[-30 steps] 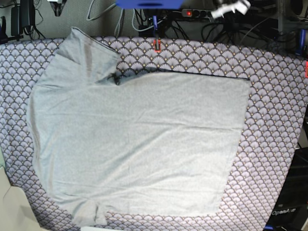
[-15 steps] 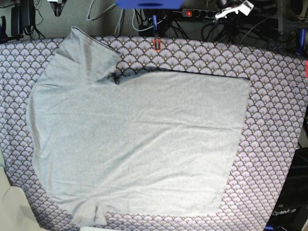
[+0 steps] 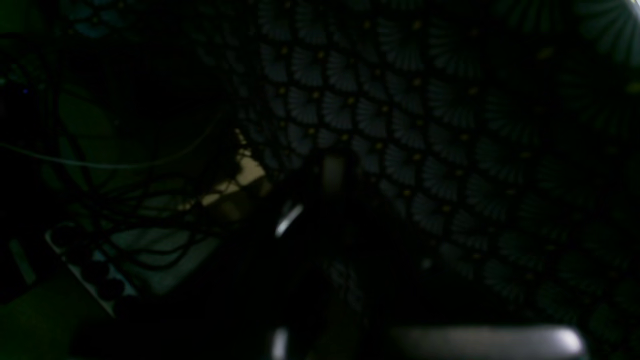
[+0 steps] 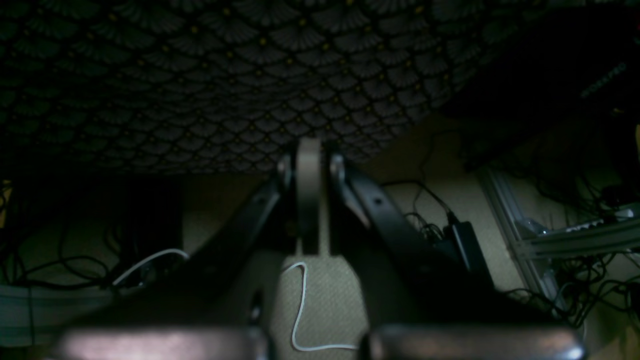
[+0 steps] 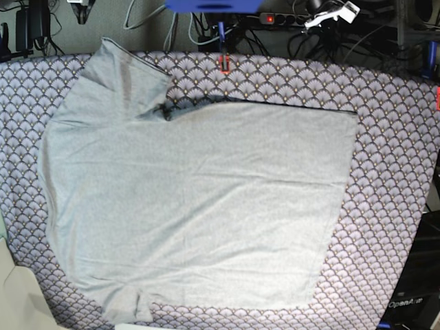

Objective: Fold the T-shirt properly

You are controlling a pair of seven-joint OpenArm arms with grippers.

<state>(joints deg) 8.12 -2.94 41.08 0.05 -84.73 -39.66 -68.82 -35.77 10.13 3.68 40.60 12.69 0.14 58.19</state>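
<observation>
The light grey T-shirt (image 5: 192, 199) lies spread flat on the table in the base view. One sleeve reaches the far left (image 5: 124, 72), the other shows at the near edge (image 5: 127, 302), and the hem is at the right. My left gripper (image 5: 331, 14) shows as a white part beyond the table's far edge, off the shirt; the left wrist view is too dark to show its jaws. My right gripper (image 4: 310, 165) hangs beyond the table edge with its fingers together, holding nothing. No shirt shows in either wrist view.
The purple-and-white fan-scallop cloth (image 5: 399, 172) covers the table and shows in both wrist views (image 4: 200, 75) (image 3: 425, 125). Cables and a power strip (image 5: 282, 19) lie behind the far edge. An orange clamp (image 5: 224, 64) sits at the far edge.
My left gripper has shifted slightly at the top edge of the base view. The T-shirt has not moved.
</observation>
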